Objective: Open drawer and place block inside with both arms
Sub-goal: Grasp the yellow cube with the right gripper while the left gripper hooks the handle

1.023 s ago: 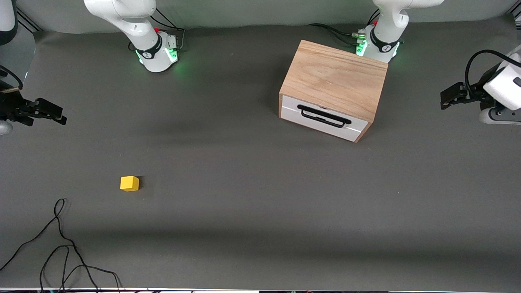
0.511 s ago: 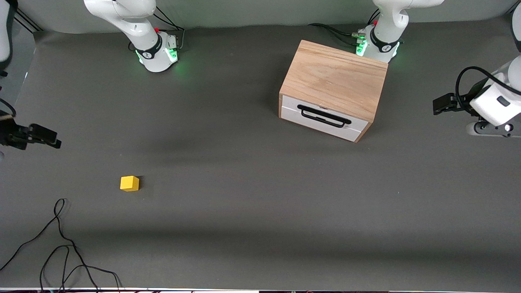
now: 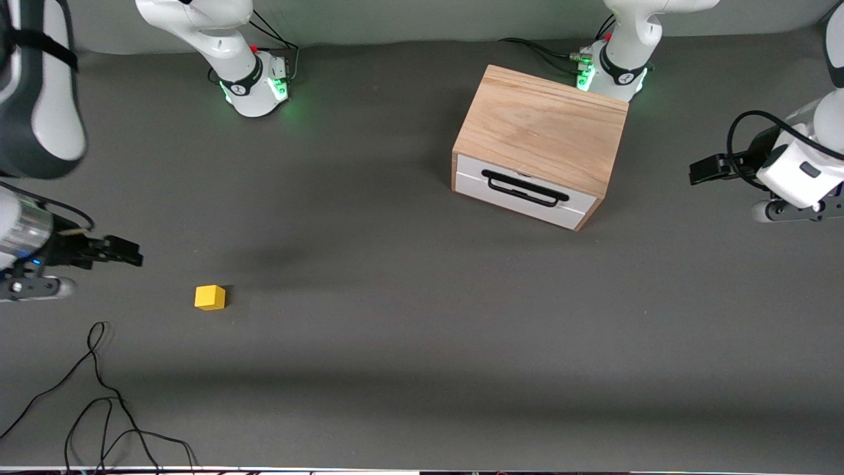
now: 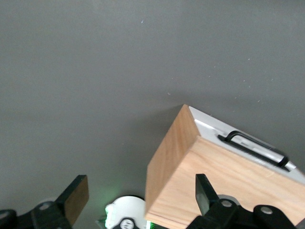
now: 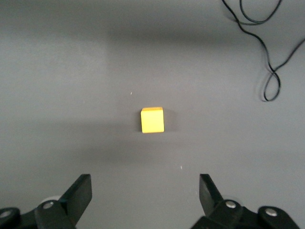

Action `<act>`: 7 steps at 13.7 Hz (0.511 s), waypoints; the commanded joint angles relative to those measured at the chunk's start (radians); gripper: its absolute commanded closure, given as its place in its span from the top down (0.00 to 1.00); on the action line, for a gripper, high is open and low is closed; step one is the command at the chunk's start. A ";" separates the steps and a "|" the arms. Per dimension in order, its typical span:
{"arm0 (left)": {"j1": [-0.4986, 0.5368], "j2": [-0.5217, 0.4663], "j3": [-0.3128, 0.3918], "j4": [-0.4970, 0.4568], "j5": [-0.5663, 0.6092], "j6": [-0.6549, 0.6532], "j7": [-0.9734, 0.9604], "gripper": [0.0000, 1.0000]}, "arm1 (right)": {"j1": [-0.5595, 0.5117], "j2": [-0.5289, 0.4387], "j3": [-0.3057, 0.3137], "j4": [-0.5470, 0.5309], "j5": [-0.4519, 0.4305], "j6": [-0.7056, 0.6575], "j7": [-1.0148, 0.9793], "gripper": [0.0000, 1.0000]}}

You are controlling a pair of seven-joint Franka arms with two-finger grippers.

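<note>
Nothing done yet. Right gripper (image 3: 125, 254) hangs over the counter (image 3: 395, 330) at the right arm's end, fingers (image 5: 81, 191) wide apart, empty, near the yellow block (image 3: 210, 297), which sits untouched on the counter, well apart from the cabinet (image 3: 544, 128). Loose black cable (image 3: 99, 396) lies nearer the camera than the block. Drawer (image 3: 527, 191) fully shut, black bar handle (image 3: 524, 188) free. Left gripper (image 3: 709, 169) is over the left arm's end, beside the cabinet, fingers (image 4: 76, 195) spread, holding nothing. Remaining: pull drawer, pick block, drop it in.

Yellow block (image 3: 210, 297), white drawer (image 3: 524, 192) with black handle (image 3: 524, 189), light-wood cabinet (image 3: 542, 128), grey table (image 3: 395, 316).
</note>
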 commanded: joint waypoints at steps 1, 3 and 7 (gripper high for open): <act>-0.078 0.015 0.005 -0.006 -0.015 -0.011 -0.217 1.00 | 0.004 0.009 -0.007 -0.139 0.005 0.181 -0.009 1.00; -0.144 0.044 0.005 -0.006 -0.019 0.005 -0.381 1.00 | 0.004 0.054 -0.008 -0.185 0.022 0.276 -0.009 1.00; -0.268 0.124 0.005 -0.007 -0.047 0.075 -0.738 1.00 | 0.001 0.150 -0.008 -0.190 0.054 0.368 -0.009 1.00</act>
